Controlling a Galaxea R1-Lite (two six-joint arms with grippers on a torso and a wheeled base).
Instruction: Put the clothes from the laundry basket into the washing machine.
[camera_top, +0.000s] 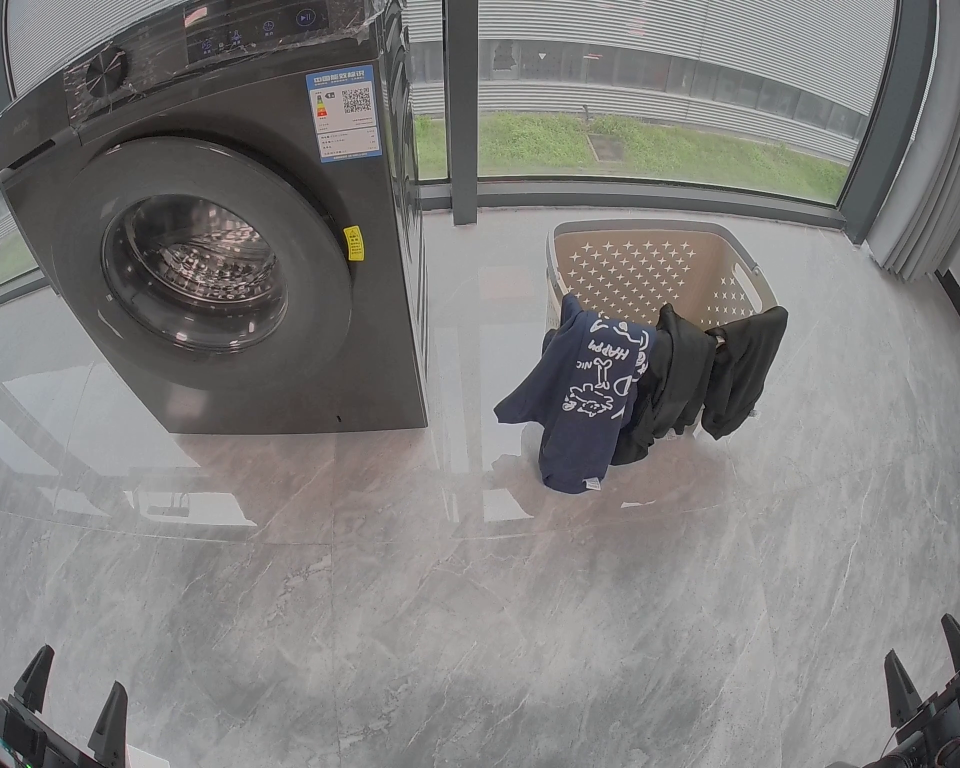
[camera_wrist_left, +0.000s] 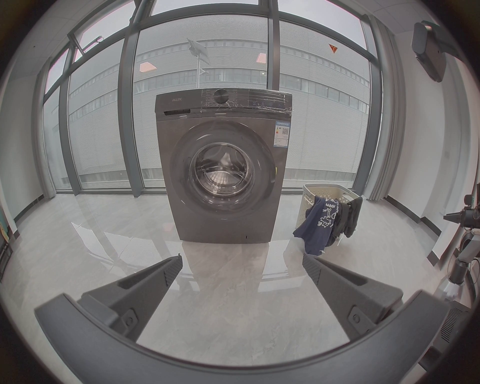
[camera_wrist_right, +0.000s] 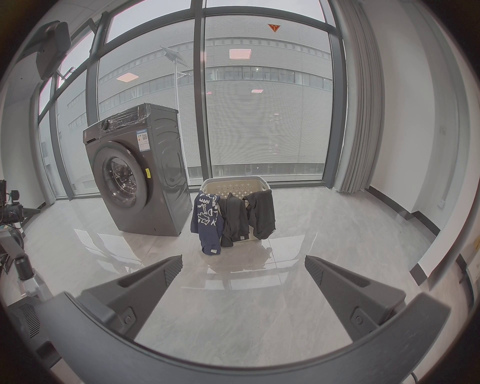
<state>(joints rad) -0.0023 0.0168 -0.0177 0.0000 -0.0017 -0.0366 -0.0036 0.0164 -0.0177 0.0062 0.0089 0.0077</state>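
Glossy tile floor (camera_top: 500, 620); perforated basket (camera_top: 640, 226), draped clothes (camera_top: 585, 400), round-door washer (camera_top: 215, 270).

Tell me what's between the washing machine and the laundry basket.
In the head view, the floor between the washing machine and the laundry basket is bare, just glossy tiles.
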